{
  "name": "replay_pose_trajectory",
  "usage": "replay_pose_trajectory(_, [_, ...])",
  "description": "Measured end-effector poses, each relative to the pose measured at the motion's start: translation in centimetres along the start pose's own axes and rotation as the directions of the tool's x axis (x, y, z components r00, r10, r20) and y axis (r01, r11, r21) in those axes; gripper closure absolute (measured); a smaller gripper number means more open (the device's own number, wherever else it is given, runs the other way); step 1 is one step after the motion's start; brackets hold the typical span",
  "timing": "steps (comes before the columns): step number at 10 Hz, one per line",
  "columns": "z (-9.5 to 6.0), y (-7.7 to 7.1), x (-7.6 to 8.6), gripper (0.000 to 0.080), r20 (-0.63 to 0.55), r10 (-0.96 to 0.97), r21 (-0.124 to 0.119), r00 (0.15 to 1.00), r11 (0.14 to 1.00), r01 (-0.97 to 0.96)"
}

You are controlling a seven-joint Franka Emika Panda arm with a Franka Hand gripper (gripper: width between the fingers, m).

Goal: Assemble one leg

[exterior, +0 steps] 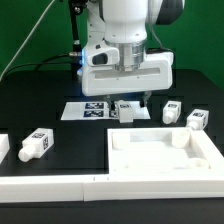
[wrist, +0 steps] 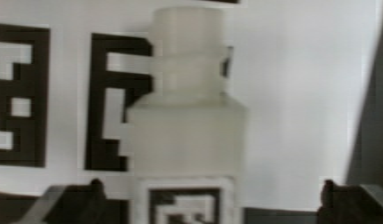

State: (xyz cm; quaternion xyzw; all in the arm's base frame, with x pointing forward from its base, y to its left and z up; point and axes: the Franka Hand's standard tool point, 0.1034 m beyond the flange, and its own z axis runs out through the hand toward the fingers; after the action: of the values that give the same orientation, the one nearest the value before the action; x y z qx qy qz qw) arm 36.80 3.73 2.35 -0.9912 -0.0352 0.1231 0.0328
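Observation:
A white leg (wrist: 184,110) lies over the marker board (wrist: 294,100), narrower end pointing away, with a black-and-white tag on its near end. My gripper (wrist: 220,196) is open, one dark finger (wrist: 81,200) on each side of the leg's tagged end and apart from it. In the exterior view the gripper (exterior: 129,106) is low over this leg (exterior: 128,112), at the marker board's (exterior: 92,110) right edge, just behind the large white square top (exterior: 165,150). The leg's tagged end shows there below the hand.
Other legs lie on the black table: one at the exterior view's left (exterior: 37,145) (exterior: 3,148) and two at its right (exterior: 172,112) (exterior: 197,121). A white rail (exterior: 55,186) runs along the front edge.

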Motion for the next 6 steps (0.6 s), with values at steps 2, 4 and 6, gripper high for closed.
replay_pose_trajectory(2, [-1.0,0.4,1.8,0.0161,0.162,-0.007,0.021,0.987,1.000,0.004])
replay_pose_trajectory(4, [-0.9,1.1,2.0,0.0152,0.292,-0.011,0.033,0.956,0.999,0.001])
replay_pose_trajectory(6, [-0.6,1.8,1.3,0.0150,0.422,-0.002,0.044,0.907,0.999,-0.018])
